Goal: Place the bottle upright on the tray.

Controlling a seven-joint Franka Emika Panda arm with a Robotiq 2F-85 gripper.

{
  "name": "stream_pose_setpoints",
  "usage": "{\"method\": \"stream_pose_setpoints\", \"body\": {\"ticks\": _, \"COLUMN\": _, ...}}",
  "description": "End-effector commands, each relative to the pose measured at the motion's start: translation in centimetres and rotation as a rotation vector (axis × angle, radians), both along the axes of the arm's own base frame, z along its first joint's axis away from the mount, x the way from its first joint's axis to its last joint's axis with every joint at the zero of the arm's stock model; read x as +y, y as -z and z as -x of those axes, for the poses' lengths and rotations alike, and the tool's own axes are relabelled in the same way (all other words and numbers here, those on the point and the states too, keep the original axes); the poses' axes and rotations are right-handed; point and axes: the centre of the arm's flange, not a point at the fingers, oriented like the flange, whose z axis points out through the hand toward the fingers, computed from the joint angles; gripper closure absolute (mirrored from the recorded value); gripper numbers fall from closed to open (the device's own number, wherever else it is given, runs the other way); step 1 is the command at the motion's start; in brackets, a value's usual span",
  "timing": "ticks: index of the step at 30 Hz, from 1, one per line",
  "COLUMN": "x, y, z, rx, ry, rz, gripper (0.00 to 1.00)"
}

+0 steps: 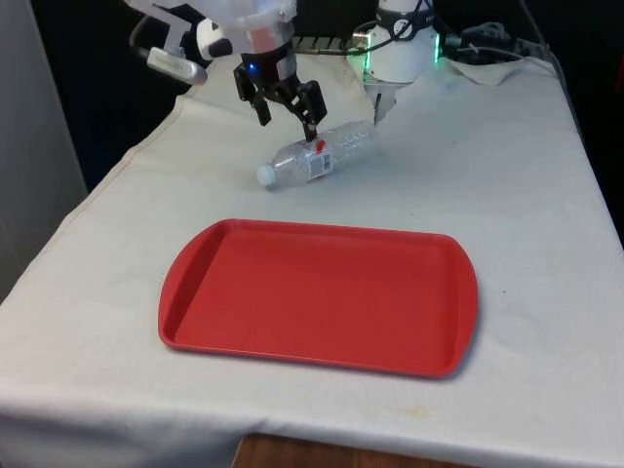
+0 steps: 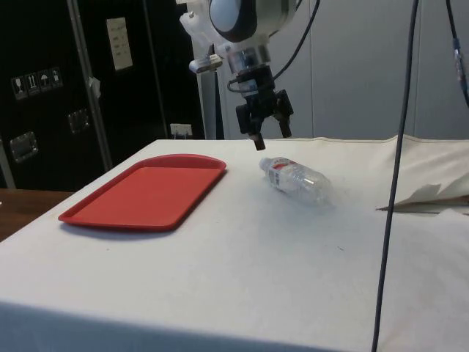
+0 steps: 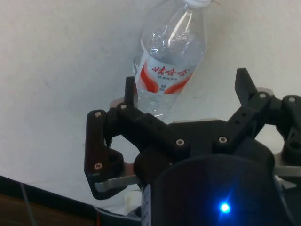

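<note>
Hand (image 1: 288,104) hangs released, fingers spread, just above the bottle (image 1: 317,155), which lies on its side on the bench (image 1: 507,175) at the red tray's (image 1: 429,341) 12 o'clock in the front view (cap toward 9), apparently lining up a grasp.

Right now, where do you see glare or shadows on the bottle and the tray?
Front view: the tray shows a soft sheen along its rim, no hard shadow. Side view: the bottle casts a faint shadow on the cloth. Wrist view: bright glints run along the clear plastic near the bottle's neck, above the open gripper.
</note>
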Motion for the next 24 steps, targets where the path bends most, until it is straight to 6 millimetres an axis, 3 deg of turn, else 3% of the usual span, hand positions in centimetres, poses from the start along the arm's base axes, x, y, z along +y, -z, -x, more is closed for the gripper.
{"method": "stream_pose_setpoints", "body": {"ticks": 1, "x": -0.1, "y": 0.4, "z": -0.1, "rx": 0.009, "ry": 0.005, "rz": -0.017, "gripper": 0.00}}
{"method": "stream_pose_setpoints", "body": {"ticks": 24, "x": -0.8, "y": 2.8, "z": -0.5, "rx": 0.084, "ry": 0.077, "rz": -0.070, "gripper": 0.00}}
